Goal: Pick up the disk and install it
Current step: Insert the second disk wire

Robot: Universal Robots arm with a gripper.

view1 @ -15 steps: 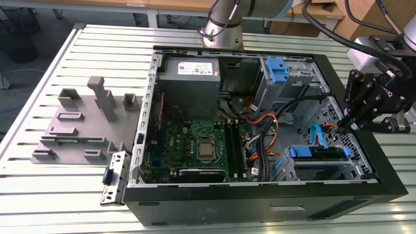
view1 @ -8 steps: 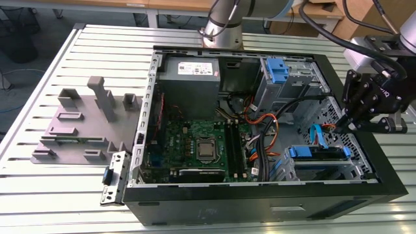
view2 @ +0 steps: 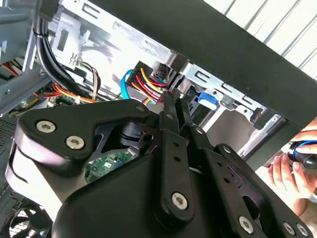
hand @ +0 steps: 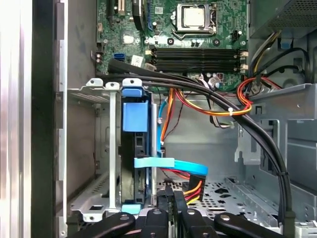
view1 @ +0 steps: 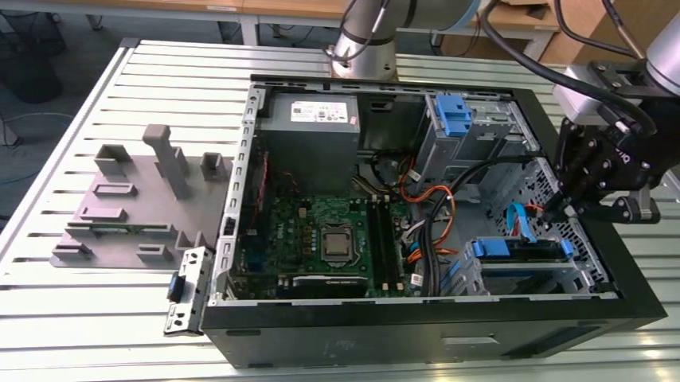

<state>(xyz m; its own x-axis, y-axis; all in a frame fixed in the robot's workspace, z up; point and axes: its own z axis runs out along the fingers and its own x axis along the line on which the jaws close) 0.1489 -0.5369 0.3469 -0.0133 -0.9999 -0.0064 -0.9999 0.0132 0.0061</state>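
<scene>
The disk [view1: 517, 249] sits in the drive cage at the case's corner on the exterior view's right, with its blue side rails showing. The first wrist view shows it on edge in the cage, its blue rail [hand: 134, 118] facing the camera. My gripper [view1: 555, 212] hangs just above the cage beside the disk, its fingers shut together with nothing visible between them. The fingertips [hand: 172, 194] stand close to the blue ribbon cable [hand: 171, 165] and the red-and-yellow power wires [hand: 194, 188]. In the second wrist view my gripper [view2: 173, 96] points at a bundle of the same wires.
The open black computer case [view1: 425, 326] lies on a slatted metal table, with motherboard [view1: 318, 239], grey power supply box [view1: 310, 135] and black cables inside. A second blue bracket [view1: 451, 115] sits in the far bay. A grey slotted tray [view1: 138, 207] stands on the exterior view's left. A person's hand [view2: 290, 173] is beside the case.
</scene>
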